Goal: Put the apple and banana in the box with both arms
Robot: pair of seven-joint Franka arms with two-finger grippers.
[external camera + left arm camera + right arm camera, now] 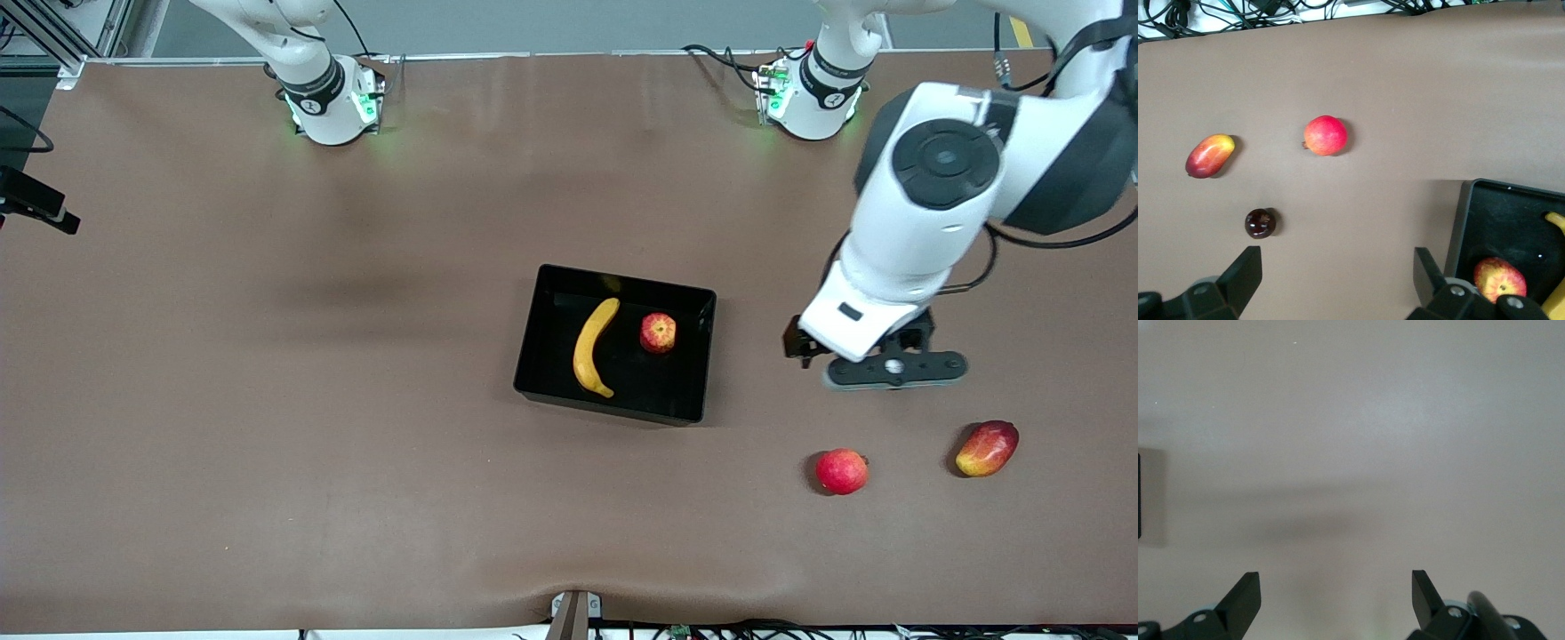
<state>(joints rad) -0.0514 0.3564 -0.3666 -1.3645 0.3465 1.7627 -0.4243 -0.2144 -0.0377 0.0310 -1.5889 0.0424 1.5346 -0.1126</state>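
**Both fruits in the box, grippers spread over bare table**

Nearest the front camera lies a pinkish-red round fruit [841, 471], with a red-yellow mango [987, 449] beside it, closer to the left arm's end of the table. Both rest on the brown table [267, 400], apart from each other. The left wrist view also shows a small dark round fruit [1260, 223] lying near the mango and the pinkish-red fruit.

Farther from the front camera, near the middle of the table, sits the black box [533, 342]. The banana [594, 347] lies inside it, in the half toward the right arm's end, curved with its darker tip toward the front camera. The apple [658, 332] rests in the box just beside the banana, toward the left arm's end, not touching it.

The left gripper [876, 364] hangs over bare table between the box and the loose fruits, its jaws spread wide and holding nothing; the left wrist view shows both fingers [1241, 273] apart with the box corner and the apple beside them.

The right gripper [1336, 593] appears in the right wrist view and at the left edge of the front view, jaws released and empty, above plain table surface. The right arm waits.
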